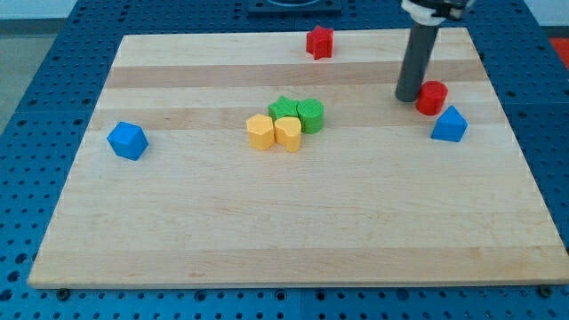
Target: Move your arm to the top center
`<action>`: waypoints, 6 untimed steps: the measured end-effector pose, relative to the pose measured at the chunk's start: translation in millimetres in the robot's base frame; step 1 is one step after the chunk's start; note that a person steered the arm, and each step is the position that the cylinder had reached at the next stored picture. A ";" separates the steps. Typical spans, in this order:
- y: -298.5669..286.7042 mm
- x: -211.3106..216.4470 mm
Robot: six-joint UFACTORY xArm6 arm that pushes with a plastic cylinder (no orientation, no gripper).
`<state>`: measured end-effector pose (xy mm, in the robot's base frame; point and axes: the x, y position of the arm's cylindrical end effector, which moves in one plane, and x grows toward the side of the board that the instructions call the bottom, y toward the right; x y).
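1. Eight blocks are sitting on the wooden counter [178,231].
2. My tip [408,98] is standing at the view's upper right, touching the red cylinder [432,97]; the arm is carrying no gripper, only the rod.
3. A blue block [450,124] is lying just below that cylinder.
4. A red block [320,42] is resting near the view's top centre.
5. Two green blocks [284,108] [310,116] and two yellow blocks [260,132] [288,133] are clustering mid-counter.
6. A blue cube [127,140] is sitting alone at the view's left.
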<state>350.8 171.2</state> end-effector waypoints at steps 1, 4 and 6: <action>15.3 0.0; -54.5 -19.4; -174.7 -49.3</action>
